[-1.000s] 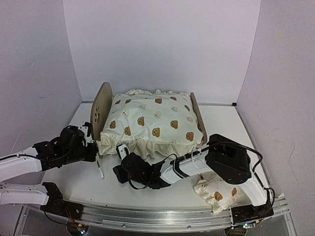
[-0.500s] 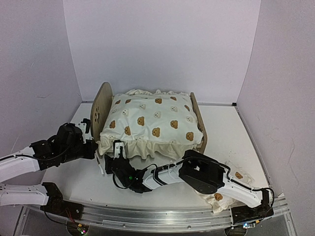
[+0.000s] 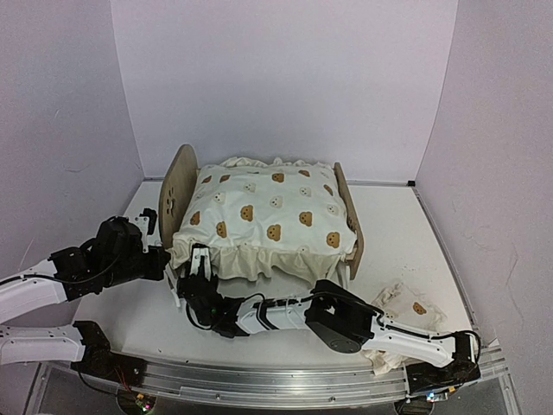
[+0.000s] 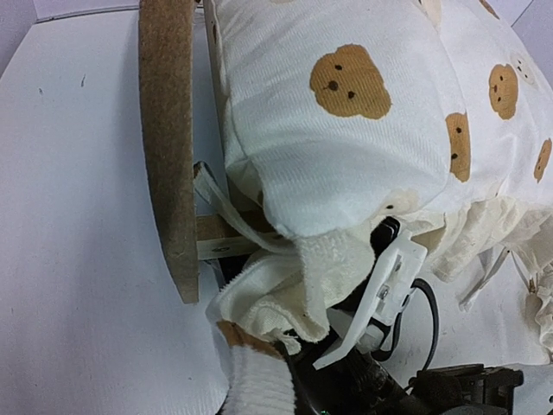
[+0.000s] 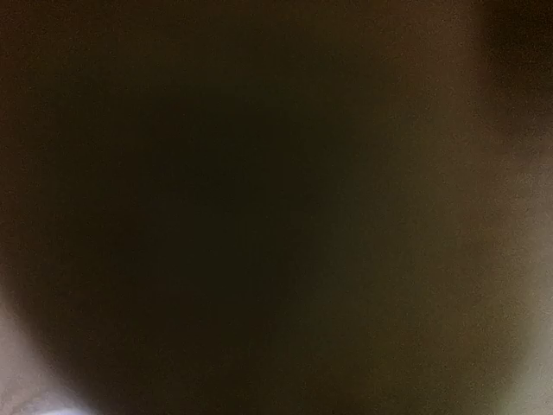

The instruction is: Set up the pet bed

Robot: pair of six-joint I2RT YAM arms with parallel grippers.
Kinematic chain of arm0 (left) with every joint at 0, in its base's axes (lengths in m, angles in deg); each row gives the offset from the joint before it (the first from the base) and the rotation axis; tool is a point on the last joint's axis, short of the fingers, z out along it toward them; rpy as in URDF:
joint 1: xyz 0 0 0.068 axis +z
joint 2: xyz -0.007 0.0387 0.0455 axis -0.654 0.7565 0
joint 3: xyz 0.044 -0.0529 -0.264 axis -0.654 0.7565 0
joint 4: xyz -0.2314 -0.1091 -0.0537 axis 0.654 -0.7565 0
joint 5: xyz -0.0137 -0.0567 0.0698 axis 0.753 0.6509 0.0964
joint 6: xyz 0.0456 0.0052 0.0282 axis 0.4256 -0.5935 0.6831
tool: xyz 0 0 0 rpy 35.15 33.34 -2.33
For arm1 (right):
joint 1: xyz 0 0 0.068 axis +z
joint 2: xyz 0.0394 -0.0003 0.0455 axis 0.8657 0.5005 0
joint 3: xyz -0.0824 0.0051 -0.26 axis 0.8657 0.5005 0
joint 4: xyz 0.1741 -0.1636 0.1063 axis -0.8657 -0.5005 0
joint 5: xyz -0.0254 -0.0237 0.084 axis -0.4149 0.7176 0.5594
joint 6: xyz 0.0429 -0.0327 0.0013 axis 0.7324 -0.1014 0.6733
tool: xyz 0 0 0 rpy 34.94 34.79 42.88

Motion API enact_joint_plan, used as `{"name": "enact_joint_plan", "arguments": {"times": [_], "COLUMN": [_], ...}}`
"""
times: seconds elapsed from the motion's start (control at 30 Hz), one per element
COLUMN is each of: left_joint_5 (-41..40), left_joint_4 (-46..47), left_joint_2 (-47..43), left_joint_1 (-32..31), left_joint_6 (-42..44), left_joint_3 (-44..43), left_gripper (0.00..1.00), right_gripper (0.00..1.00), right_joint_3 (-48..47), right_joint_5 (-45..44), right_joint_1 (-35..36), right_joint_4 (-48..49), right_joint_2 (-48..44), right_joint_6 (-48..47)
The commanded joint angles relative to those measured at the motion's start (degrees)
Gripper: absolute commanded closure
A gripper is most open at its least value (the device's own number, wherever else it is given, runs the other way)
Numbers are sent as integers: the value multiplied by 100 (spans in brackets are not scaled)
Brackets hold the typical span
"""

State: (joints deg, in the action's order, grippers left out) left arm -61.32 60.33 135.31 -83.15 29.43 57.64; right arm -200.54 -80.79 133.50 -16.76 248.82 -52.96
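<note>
Your small light-wood pet bed (image 3: 177, 190) with the rounded headboard (image 4: 166, 130) sits under the large cream bear-print cushion (image 3: 268, 216). Your left gripper (image 3: 162, 259) is pinched shut on that cushion's near frilled corner, apparently lifting it so the right gripper (image 3: 197, 270) can reach underneath.

One pet bed (image 3: 179, 186), one cushion (image 3: 268, 212), one pillow (image 3: 406, 307).

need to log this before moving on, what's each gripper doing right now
left gripper: closed, apparently pinching the corner fabric of the cushion.
right gripper: tucked under the cushion edge, cannot tell open or closed.
</note>
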Motion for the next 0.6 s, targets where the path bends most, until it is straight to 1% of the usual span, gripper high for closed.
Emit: {"name": "enact_joint_plan", "arguments": {"times": [0.0,0.03,0.1,0.2,0.33,0.4,0.47,0.57], "left_joint_5": [8,-5,-36,-54,-48,-8,92,248], "left_joint_4": [26,19,26,40,124,163,284,519], "left_joint_2": [-92,-93,-86,-35,-40,-60,-119,-237], "left_joint_1": [30,29,30,29,37,38,38,36], "left_joint_6": [-1,-14,-47,-78,-178,-246,-357,-593], "left_joint_3": [-152,-144,-130,-105,10,107,284,650], "left_gripper": [100,100,100,100,100,100,100,100], "right_gripper": [97,100,100,100,100,100,100,100], "right_joint_3": [-247,-250,-35,859,2313,2838,3203,3561], "right_joint_5": [68,188,608,1314,2231,2714,3186,3887], "right_joint_1": [-128,-129,-129,-120,-120,-137,-151,-185], "right_joint_4": [-381,-420,-476,-478,-509,-801,-924,-928], "right_joint_2": [293,251,-14,-785,-1994,-2443,-2818,-3082], "right_joint_6": [-159,-203,-208,6,559,850,914,919]}}
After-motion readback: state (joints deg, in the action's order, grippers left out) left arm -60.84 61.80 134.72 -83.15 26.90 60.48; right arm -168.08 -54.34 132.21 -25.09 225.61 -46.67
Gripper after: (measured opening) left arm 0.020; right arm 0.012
